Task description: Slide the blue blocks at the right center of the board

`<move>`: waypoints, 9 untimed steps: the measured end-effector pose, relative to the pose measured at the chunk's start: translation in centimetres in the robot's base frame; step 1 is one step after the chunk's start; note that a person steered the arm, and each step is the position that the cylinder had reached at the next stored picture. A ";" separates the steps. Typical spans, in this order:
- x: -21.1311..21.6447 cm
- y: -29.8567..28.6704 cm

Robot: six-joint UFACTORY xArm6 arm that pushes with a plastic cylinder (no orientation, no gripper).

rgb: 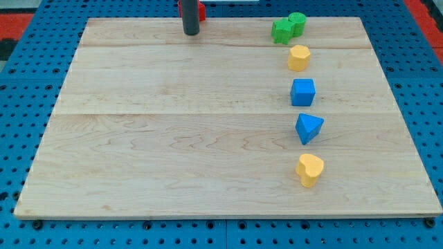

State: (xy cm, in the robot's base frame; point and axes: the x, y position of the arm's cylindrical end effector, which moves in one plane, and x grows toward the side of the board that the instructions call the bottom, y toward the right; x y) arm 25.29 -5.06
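A blue cube (302, 92) and a blue triangular block (309, 128) sit one below the other at the right of the wooden board (173, 138). My tip (190, 32) is at the view's top, left of centre, far to the left of and above both blue blocks. A red block (201, 10) sits right behind the rod, mostly hidden by it.
A yellow block (299, 57) sits above the blue cube and a yellow heart-shaped block (309, 169) below the blue triangle. Two green blocks (288, 27) touch each other at the top right. A blue pegboard (422, 83) surrounds the board.
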 end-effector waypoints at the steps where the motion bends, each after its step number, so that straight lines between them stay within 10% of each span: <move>1: 1.6 3.7; 9: 2.6 7.1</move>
State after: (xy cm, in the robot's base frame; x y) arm 27.91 2.06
